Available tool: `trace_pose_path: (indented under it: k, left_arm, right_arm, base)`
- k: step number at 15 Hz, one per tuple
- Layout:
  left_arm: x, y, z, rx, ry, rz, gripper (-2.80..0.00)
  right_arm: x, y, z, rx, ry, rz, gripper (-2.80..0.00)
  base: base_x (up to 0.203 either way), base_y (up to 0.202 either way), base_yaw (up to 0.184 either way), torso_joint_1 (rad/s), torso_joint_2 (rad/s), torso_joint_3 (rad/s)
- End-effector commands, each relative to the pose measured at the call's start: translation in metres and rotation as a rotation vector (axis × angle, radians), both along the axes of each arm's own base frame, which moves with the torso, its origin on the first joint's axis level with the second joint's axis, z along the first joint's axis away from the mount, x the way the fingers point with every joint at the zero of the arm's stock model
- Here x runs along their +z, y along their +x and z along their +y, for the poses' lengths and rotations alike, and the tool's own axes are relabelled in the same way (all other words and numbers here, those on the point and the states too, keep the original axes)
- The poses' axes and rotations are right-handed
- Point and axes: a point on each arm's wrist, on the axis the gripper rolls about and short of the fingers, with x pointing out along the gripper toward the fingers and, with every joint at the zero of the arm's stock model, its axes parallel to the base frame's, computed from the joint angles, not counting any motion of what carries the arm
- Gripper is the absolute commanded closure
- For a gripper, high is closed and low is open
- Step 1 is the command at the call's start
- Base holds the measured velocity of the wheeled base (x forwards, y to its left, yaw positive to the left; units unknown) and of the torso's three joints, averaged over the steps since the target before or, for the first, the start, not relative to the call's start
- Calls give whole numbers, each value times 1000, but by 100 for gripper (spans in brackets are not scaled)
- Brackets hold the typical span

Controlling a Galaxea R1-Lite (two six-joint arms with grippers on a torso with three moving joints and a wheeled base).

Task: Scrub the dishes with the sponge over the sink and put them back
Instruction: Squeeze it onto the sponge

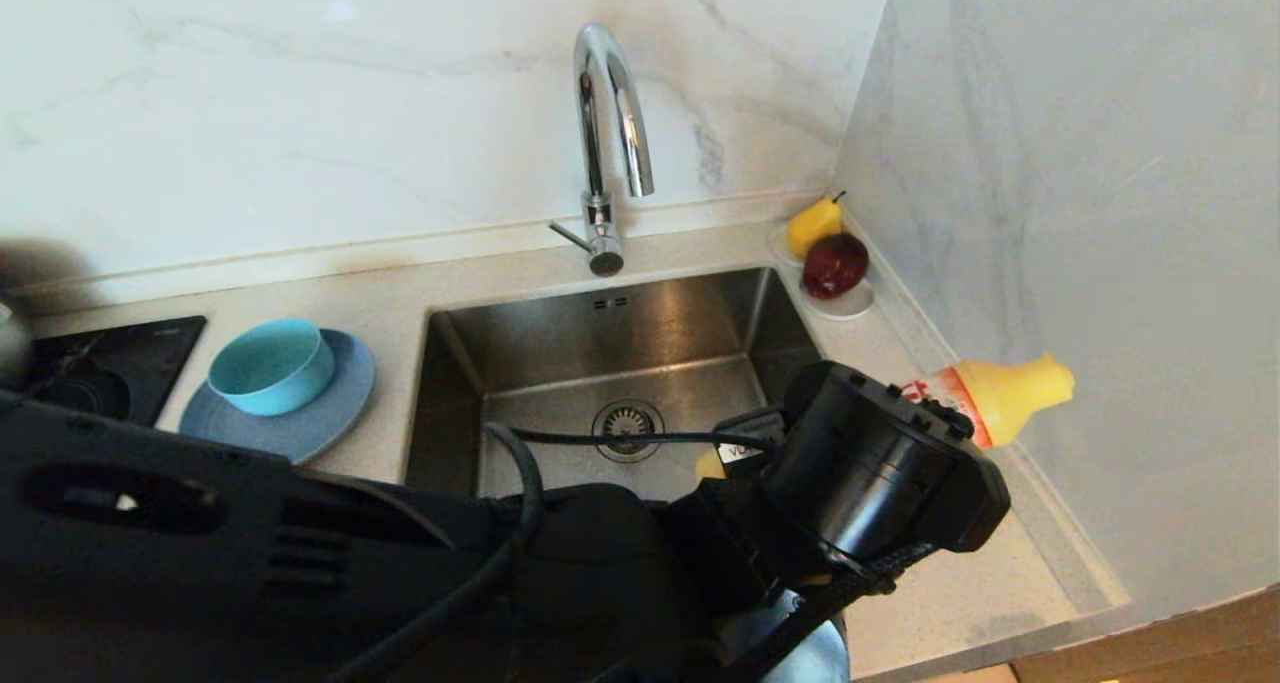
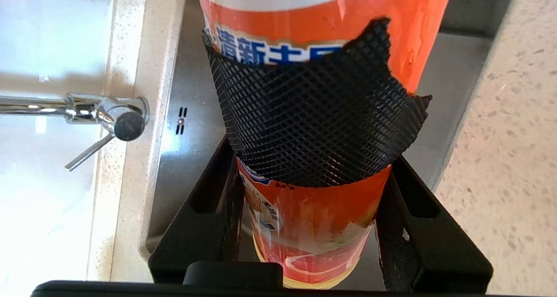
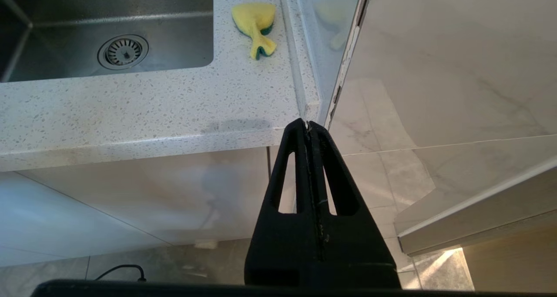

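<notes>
Left of the sink (image 1: 560, 363), a teal bowl (image 1: 272, 365) sits in a grey-blue plate (image 1: 300, 418) on the counter. My left arm (image 1: 860, 463) reaches across the sink's right side. The left gripper (image 2: 311, 166) is shut on an orange detergent bottle (image 2: 313, 227) wrapped in a black mesh sleeve; its yellow top (image 1: 1005, 391) tilts toward the right wall. The sponge (image 3: 254, 25), yellow with a green underside, lies on the counter right of the sink. My right gripper (image 3: 307, 125) hangs shut and empty above counter height, out past the front edge.
A chrome gooseneck tap (image 1: 605, 113) rises behind the basin, and a round drain strainer (image 1: 627, 426) sits in its floor. A white saucer (image 1: 850, 306) with a yellow pear and a red apple stands at the back right corner. A black hob (image 1: 110, 363) lies at far left.
</notes>
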Motion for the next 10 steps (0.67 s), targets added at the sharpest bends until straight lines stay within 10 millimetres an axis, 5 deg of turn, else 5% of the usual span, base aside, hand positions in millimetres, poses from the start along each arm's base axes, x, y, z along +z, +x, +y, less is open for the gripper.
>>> trace_pose_path:
  k: [1,10]
  left_arm:
    - [-19,8,-9,26,47,6,0]
    - [-53,36,-17,55,183,27,0]
  right_arm:
    - [0,0,0,1,0,-2,0]
    - [0,0,0,1,0,-2,0]
  base:
    - [0,0,0,0,0,0]
    - [0,0,0,0,0,0]
